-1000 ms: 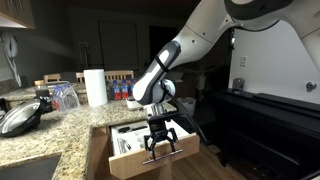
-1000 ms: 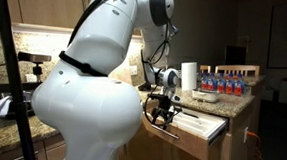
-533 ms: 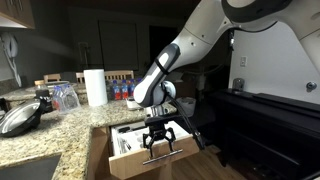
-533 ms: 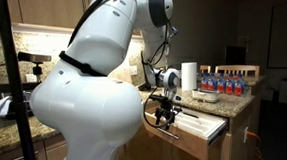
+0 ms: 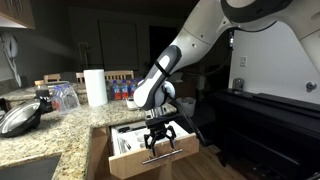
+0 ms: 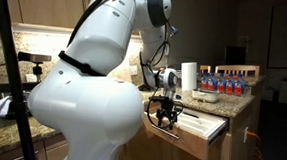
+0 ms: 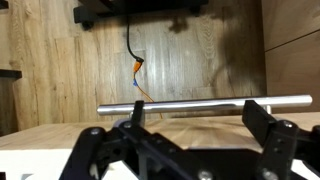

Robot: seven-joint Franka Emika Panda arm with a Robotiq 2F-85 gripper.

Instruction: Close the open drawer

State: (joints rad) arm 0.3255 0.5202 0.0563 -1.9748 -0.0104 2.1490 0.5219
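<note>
The light-brown wooden drawer [image 5: 150,160] is pulled out from under the granite counter, with a white organiser tray [image 5: 130,136] inside. It also shows in an exterior view [image 6: 203,129]. My gripper [image 5: 160,148] hangs open just above the drawer's front panel. In the wrist view the silver bar handle [image 7: 200,104] runs across, with the drawer's front edge [image 7: 180,131] below it. My open gripper [image 7: 190,125] has both fingers side by side along that front edge, and nothing is held.
The granite counter [image 5: 50,130] holds a paper towel roll [image 5: 95,87], a pan [image 5: 20,118], glasses and bottles [image 5: 120,92]. A dark cabinet [image 5: 270,125] stands beside the drawer. The wooden floor with a cable [image 7: 135,60] lies below.
</note>
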